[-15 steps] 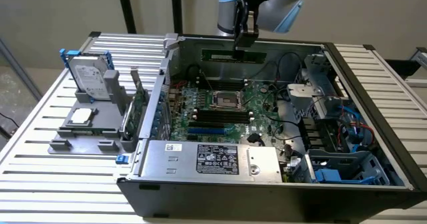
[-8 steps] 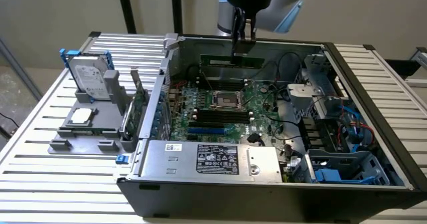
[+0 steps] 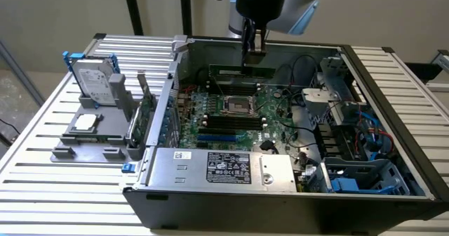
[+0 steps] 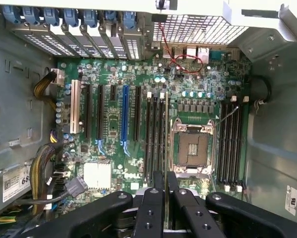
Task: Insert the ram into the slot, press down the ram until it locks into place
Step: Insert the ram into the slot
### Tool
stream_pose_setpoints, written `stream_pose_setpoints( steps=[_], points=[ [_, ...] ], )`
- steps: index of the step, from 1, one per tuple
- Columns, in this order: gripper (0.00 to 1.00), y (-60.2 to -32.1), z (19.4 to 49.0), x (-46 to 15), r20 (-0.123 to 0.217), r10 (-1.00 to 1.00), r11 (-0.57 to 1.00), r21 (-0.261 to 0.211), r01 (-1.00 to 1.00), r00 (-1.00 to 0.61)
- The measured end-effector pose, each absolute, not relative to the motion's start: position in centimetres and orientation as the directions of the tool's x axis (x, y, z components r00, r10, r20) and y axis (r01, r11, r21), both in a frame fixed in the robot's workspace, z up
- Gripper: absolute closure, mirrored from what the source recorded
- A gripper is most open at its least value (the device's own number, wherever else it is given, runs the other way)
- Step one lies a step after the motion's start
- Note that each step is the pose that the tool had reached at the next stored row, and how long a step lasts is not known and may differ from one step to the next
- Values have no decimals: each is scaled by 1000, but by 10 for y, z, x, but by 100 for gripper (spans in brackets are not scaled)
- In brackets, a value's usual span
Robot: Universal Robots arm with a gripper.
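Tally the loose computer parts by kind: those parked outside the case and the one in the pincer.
Ram stick, gripped in the pincer: 1
Hard drive: 1
Processor chip: 1
Expansion card: 1
Total: 4

The outside camera stood off the slatted table [image 3: 42, 194] and looked down at a slant into the open computer case [image 3: 281, 215], far enough back to take in the whole box. The wrist camera hung close above, facing straight down past the gripper [image 4: 165, 181] onto the motherboard [image 4: 113, 74]. Both views shared that board and its square processor socket [image 3: 237, 105].
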State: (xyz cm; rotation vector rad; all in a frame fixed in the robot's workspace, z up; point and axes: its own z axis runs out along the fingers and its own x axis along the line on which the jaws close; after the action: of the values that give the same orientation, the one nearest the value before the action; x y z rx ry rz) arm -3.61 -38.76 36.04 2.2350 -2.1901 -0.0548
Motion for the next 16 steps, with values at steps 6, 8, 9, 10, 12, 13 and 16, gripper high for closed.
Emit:
stream_pose_setpoints(
  steps=[6, 8, 9, 10, 12, 13, 16],
  points=[
    [86, -390, 349, -38, -17, -1000, -20, 33, -999, 19],
    [86, -390, 346, -38, -17, -1000, -19, 33, -999, 18],
    [86, -390, 344, -38, -17, -1000, -18, 33, -999, 17],
    [86, -390, 342, -39, -17, -1000, -17, 33, -999, 16],
    [86, -391, 338, -39, -17, -1000, -14, 33, -999, 14],
    [86, -391, 337, -39, -17, -1000, -14, 33, -999, 13],
    [86, -391, 331, -40, -17, -1000, -12, 33, -999, 12]
  ],
)
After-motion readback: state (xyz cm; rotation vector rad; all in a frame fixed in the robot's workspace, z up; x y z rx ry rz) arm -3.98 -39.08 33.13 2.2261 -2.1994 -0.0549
